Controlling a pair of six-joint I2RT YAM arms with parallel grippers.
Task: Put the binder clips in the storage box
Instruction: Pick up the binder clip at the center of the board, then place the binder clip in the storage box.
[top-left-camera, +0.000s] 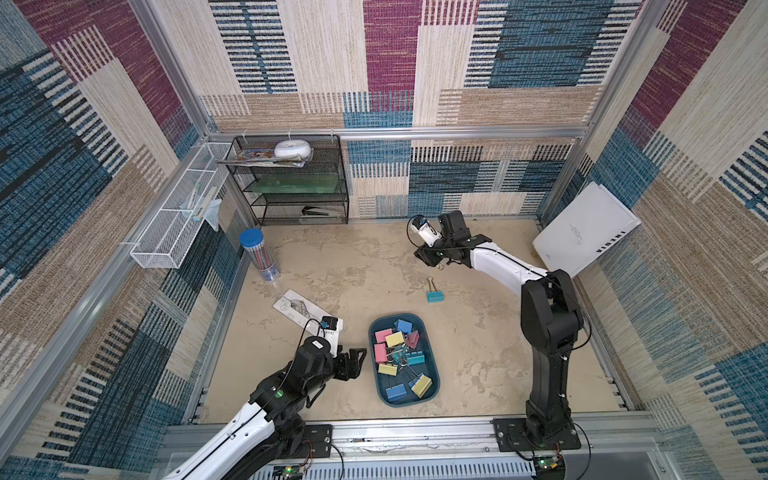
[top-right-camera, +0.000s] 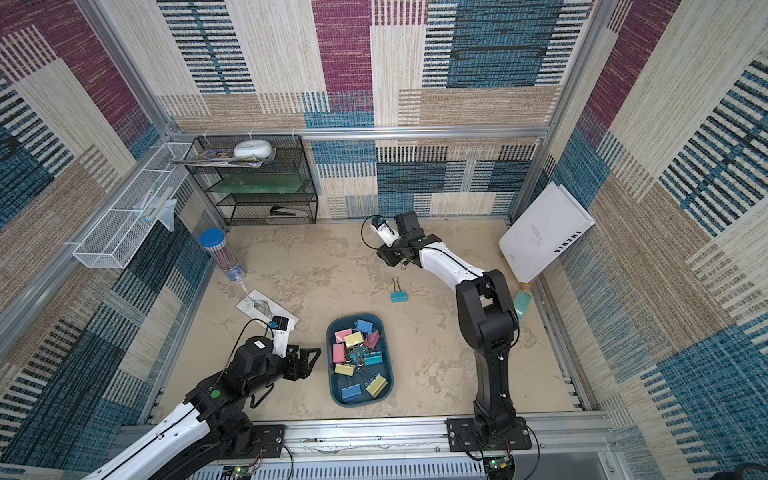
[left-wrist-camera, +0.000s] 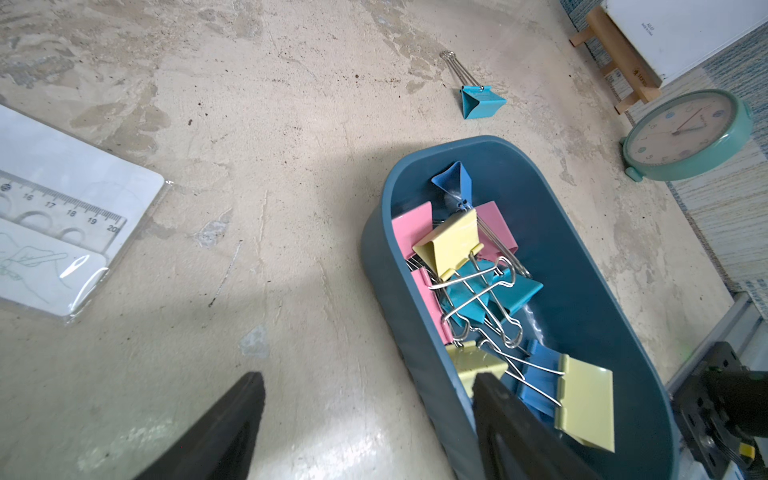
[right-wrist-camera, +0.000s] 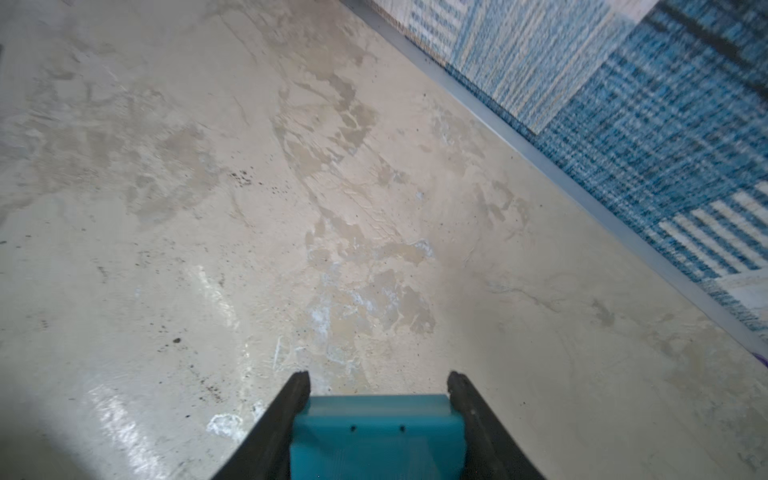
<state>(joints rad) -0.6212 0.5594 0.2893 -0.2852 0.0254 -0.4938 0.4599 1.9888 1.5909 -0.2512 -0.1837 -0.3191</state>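
While the left gripper (top-left-camera: 355, 360) hangs just to the left of the storage box (top-left-camera: 429, 353), low in the middle of both top views, its jaws stand wide apart with nothing between them, one fingertip (left-wrist-camera: 484, 386) over the box's near end in the left wrist view. The box lies flat on the beige table (top-left-camera: 353, 266) and holds a loose heap of binder clips (top-left-camera: 400, 357): pink, yellow, blue and teal bodies with tangled silver wire handles. One loose teal clip (top-left-camera: 435, 296) lies on the table above and to the right of the box, apart from it, its handles pointing toward the back wall. Higher still, right of centre, the right gripper (top-left-camera: 432, 261) is raised off the table. Its wrist view shows the jaws closed on the held teal clip (right-wrist-camera: 376, 432), which fills the space between the two fingers. A packaged ruler (top-left-camera: 299, 309) lies left of the box, and a pencil tube (top-left-camera: 259, 257) stands at centre left.
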